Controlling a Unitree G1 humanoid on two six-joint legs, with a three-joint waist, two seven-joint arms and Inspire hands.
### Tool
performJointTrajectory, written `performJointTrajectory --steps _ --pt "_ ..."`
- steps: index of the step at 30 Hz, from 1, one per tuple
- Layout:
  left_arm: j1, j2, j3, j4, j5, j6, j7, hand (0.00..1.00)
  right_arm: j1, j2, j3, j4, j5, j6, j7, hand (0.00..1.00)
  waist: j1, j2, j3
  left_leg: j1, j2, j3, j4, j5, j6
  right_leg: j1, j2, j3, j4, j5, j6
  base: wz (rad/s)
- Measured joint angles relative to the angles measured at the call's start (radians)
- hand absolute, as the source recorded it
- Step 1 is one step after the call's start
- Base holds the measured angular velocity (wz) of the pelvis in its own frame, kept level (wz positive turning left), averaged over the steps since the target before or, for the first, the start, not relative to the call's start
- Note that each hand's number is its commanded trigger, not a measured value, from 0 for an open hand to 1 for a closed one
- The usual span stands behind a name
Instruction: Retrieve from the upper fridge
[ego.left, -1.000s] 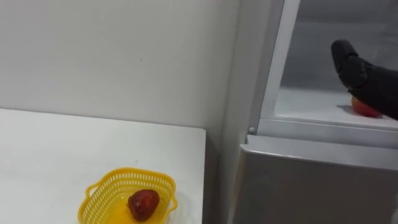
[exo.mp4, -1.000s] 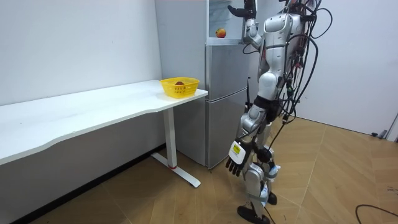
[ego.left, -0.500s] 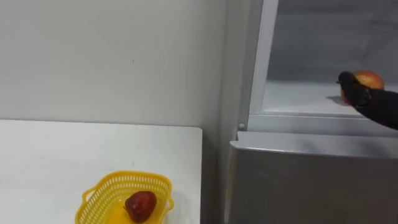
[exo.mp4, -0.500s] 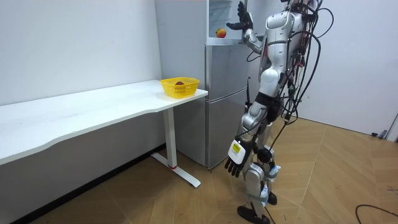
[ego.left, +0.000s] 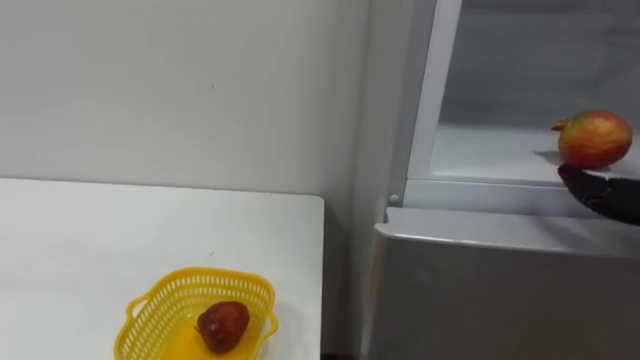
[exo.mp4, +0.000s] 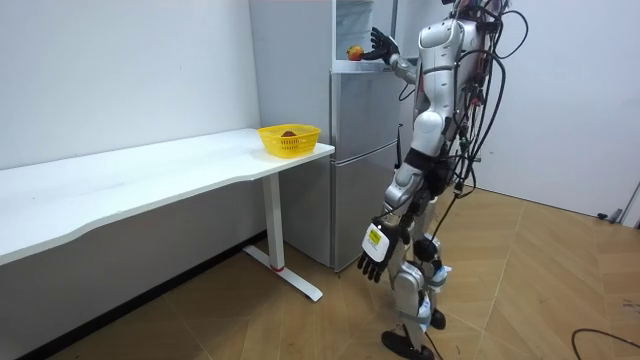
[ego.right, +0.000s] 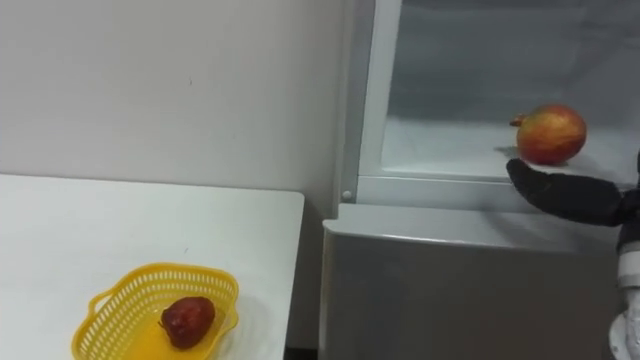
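A red-and-yellow round fruit (ego.left: 595, 138) (ego.right: 551, 134) sits on the white shelf (ego.left: 490, 152) of the open upper fridge compartment, near its front edge. My right hand (ego.right: 560, 193) (ego.left: 603, 190) is just below and in front of the fruit, at the shelf's front lip, with its fingers straight and open, holding nothing. In the room view that hand (exo.mp4: 380, 45) is raised beside the fruit (exo.mp4: 354, 52). My left hand (exo.mp4: 372, 262) hangs at my side with relaxed fingers.
I stand in front of the grey fridge (exo.mp4: 360, 160); its lower door (ego.left: 500, 290) is shut. To the left, a yellow basket (ego.left: 215, 272) holding a dark red fruit (ego.left: 222, 325) sits at the corner of a white table (ego.left: 100, 240).
My right hand sank from the air above and in front of the fruit to the shelf's front edge below it. The fruit stays on the shelf. The head camera shifted a little.
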Motion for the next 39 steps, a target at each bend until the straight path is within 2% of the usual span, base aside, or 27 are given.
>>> performJointTrajectory --steps 2,5,24,34,39 --pt "0.014 0.009 0.000 -0.025 0.000 0.011 0.001 0.00 -0.041 -0.027 0.001 0.042 0.002 0.020 0.019 0.00 -0.006 0.002 -0.0009 0.000 0.004 0.000 -0.001 0.000 0.000 0.001 0.000 -0.004 0.000 0.000 0.000 0.02" --pt "0.015 0.016 0.000 -0.036 0.000 0.018 0.004 0.00 -0.078 -0.049 0.005 0.086 0.001 0.027 0.041 0.00 -0.010 0.002 -0.0010 0.000 0.006 0.000 -0.001 0.000 0.000 0.001 0.002 -0.004 -0.001 0.000 0.000 0.00" --pt "0.022 0.024 -0.001 -0.051 -0.027 0.018 0.026 0.00 -0.088 -0.050 0.011 0.123 0.005 0.041 0.088 0.00 -0.004 0.005 -0.0011 -0.004 0.005 0.001 -0.002 0.000 0.000 -0.006 0.002 -0.003 0.002 0.000 0.000 0.00" --pt "0.061 0.029 -0.001 -0.060 -0.029 0.020 0.026 0.00 -0.094 -0.050 0.011 0.126 0.030 0.050 0.084 0.00 -0.006 0.001 -0.0031 -0.015 0.005 -0.008 -0.001 0.001 0.000 -0.014 0.001 -0.014 0.001 0.000 -0.001 0.02" --pt "0.063 0.031 -0.001 -0.059 -0.039 0.019 0.025 0.00 -0.095 -0.050 0.012 0.134 0.059 0.050 0.073 0.00 0.010 -0.004 -0.0006 -0.016 0.005 -0.016 -0.002 0.002 -0.001 -0.013 0.001 -0.018 0.002 0.000 -0.001 0.00"
